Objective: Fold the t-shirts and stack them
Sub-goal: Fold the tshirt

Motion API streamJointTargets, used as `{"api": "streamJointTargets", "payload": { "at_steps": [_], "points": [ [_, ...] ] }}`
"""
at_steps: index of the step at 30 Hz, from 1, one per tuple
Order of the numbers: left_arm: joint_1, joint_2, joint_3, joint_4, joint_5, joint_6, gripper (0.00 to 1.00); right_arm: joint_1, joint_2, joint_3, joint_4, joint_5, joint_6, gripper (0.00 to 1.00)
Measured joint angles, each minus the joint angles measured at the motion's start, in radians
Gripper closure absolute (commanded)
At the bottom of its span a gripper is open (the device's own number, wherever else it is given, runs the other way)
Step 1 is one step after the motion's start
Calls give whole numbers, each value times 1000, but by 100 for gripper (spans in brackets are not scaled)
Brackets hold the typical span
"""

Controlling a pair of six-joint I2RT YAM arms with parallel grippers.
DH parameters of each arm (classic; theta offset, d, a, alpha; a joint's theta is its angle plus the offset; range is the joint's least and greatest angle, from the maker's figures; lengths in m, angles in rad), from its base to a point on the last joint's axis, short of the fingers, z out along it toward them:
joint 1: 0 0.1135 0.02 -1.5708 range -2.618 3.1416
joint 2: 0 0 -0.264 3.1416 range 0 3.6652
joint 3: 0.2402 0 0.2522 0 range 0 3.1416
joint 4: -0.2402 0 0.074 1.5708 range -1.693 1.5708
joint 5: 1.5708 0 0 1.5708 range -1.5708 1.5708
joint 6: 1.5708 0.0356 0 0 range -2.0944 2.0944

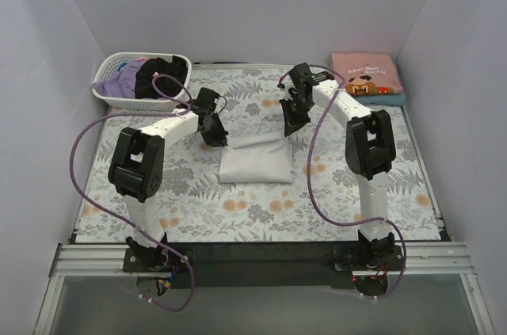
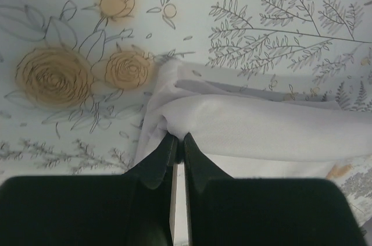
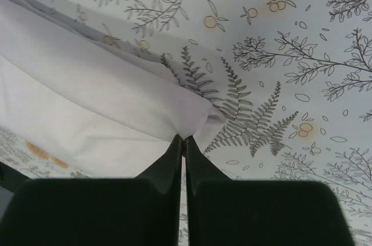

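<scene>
White t-shirt (image 1: 253, 165) folded mid-table; left pincer (image 2: 176, 139), right pincer (image 3: 182, 139) each pinching far corner. Pink t-shirt (image 1: 363, 74) lettering unreadable.

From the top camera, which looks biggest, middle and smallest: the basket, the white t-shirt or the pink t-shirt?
1. basket, largest.
2. white t-shirt and pink t-shirt: they look about the same size, so I won't rank them.

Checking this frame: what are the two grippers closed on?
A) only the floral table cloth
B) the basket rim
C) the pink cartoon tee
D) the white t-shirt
D: the left gripper and the right gripper each pinch a fold of the white t-shirt, as both wrist views show.
</scene>
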Motion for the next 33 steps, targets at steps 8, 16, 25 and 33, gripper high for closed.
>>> {"api": "streamJointTargets", "payload": {
  "at_steps": [8,16,25,33],
  "points": [
    [4,98,52,61,17,28,100,-27,30,-100,73,-4,1,99],
    [4,44,27,97,18,34,100,-26,-62,-227,121,16,14,99],
    [3,-97,10,135,68,67,97,-26,-306,-406,198,26,56,99],
    [-8,10,11,146,103,87,84,-27,-323,-580,296,50,115,96]
  ]
}}
